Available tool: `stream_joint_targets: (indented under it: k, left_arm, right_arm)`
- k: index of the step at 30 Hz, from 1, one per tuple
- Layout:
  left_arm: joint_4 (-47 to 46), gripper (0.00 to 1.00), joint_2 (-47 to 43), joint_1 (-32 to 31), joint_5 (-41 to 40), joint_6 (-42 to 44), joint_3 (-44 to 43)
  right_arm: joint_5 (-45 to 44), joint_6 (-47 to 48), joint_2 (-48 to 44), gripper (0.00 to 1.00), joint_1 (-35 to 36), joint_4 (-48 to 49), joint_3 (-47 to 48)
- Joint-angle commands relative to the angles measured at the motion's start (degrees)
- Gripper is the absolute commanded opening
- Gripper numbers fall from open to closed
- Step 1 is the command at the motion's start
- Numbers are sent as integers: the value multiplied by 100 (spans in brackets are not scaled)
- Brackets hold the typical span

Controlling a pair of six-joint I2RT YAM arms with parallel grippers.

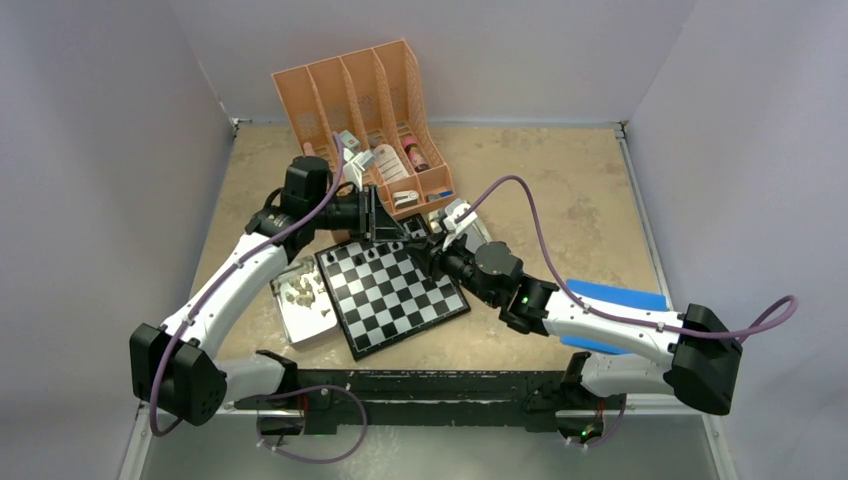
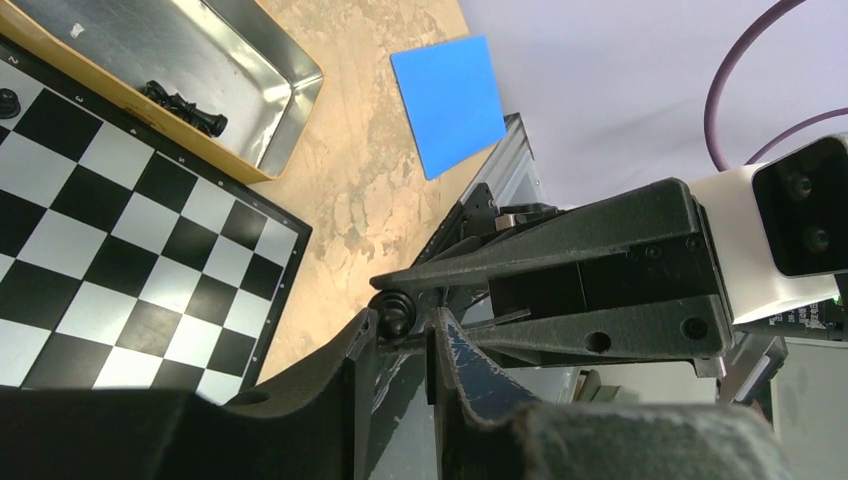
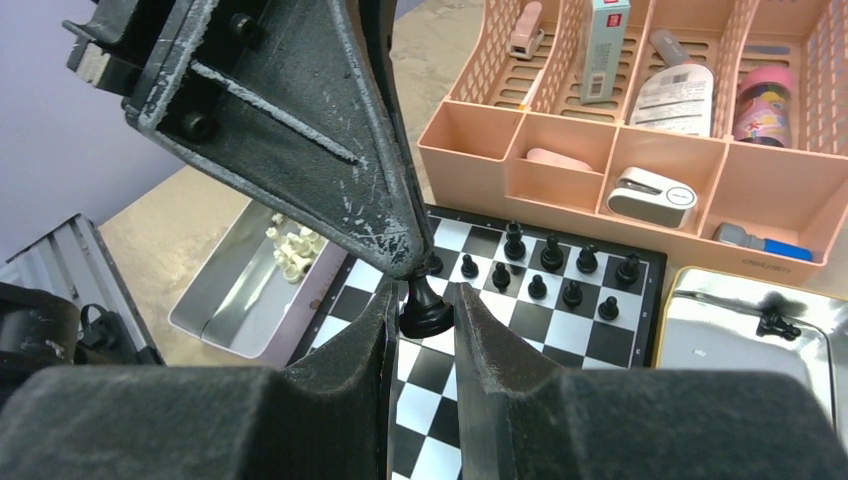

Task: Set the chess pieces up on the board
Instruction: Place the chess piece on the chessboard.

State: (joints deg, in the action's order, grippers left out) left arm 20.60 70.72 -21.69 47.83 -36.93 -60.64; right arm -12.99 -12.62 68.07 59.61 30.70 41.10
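Note:
The board [image 1: 400, 300] lies at mid-table and also shows in the right wrist view [image 3: 520, 335]. Several black chess pieces [image 3: 551, 255] stand in its far rows. Both grippers meet above the board's far edge. My right gripper [image 3: 425, 300] is shut on the base of one black chess piece [image 3: 425, 312]. My left gripper [image 2: 405, 325] comes from above and has its fingers still part open around the same piece [image 2: 397, 308] at its head. In the top view the left gripper [image 1: 393, 236] and right gripper [image 1: 425, 247] touch tip to tip. Beige pieces [image 1: 300, 292] lie in the left tray.
A metal tray [image 3: 740, 340] right of the board holds a few loose black pieces [image 3: 775, 322]. A peach organizer [image 1: 365, 110] with bottles and boxes stands behind the board. A blue sheet [image 1: 615, 300] lies at the right under the right arm.

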Motion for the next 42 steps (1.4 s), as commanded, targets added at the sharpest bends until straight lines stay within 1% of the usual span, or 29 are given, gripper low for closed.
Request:
stream_joint_targets:
  k: [1,4,8,11,13,15,16,19,29,32,34,36,40,42]
  left_arm:
    - [-7,25,-160,38,104,-7,-75]
    - [20,26,-185,34,60,25,-53]
    - [-4,18,-166,39,-21,105,-36]
    - [-91,17,-134,41,6,90,-12]
    - [-121,21,-114,40,-13,80,-9]
    - [-114,28,-92,42,-59,80,-33]
    - [-117,30,-79,35,-83,80,-49]
    - [-140,32,-47,36,-132,76,-78]
    - [-202,22,-19,35,-173,80,-44]
    - [-211,22,-27,38,-185,65,-35]
    - [-199,26,-30,34,-210,51,-44]
    - [-204,26,-32,38,-219,37,-36]
    - [-251,20,8,36,-154,-10,11]
    - [-285,20,27,36,-105,-54,41]
  right_arm:
    - [-305,-3,-110,10,-11,214,63]
    - [-394,-3,-109,10,-16,184,69]
    - [-244,1,-75,11,-11,268,47]
    - [-197,12,-30,11,-11,270,47]
    - [-186,30,-14,11,-11,262,32]
    - [-163,32,-11,11,-16,284,22]
    - [-148,32,-10,11,-12,314,20]
    - [-79,35,-6,11,-11,359,8]
    - [-45,47,-7,11,-11,392,-34]
    - [51,94,13,11,-16,364,-32]
    - [77,102,9,11,-11,345,-37]
    - [69,95,-6,11,-11,375,-67]
    - [101,81,-18,11,-10,484,-79]
    - [124,71,-6,11,-11,521,-62]
